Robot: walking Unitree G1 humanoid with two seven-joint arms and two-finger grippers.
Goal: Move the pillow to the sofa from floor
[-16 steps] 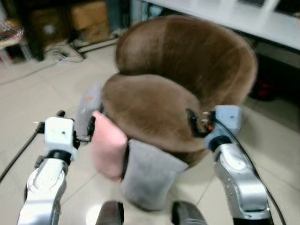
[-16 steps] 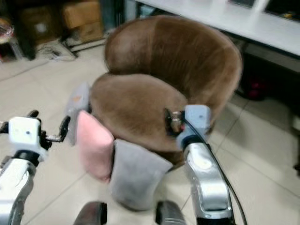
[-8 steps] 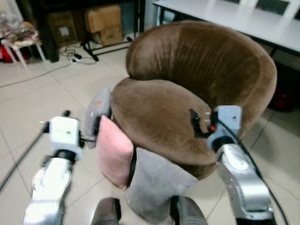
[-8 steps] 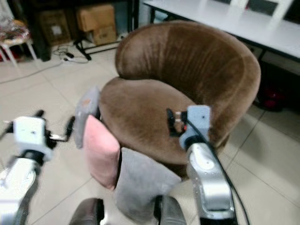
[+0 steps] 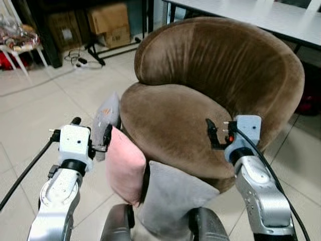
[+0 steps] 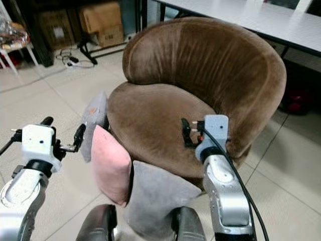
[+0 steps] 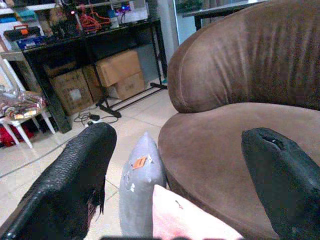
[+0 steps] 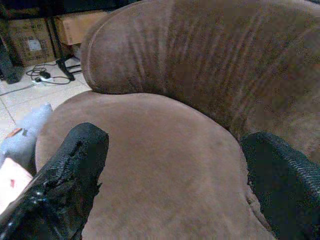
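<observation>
Three pillows lean on the floor against the front left of the brown round sofa: a pink pillow, a grey pillow nearest me, and a second grey pillow with an orange tag behind the pink one. My left gripper is open, raised just left of the pink pillow and apart from it; in its wrist view the tagged grey pillow and pink pillow lie between the fingers. My right gripper is open and empty above the seat's right front edge.
Cardboard boxes and a black shelf stand at the back left, with cables on the tiled floor. A white table runs behind the sofa. A small white stool stands far left. My own legs are at the bottom edge.
The whole picture has shifted and sharpened, so the camera moved a little closer to the sofa. Both grippers stay open in front of me. The pillows lie as before.
</observation>
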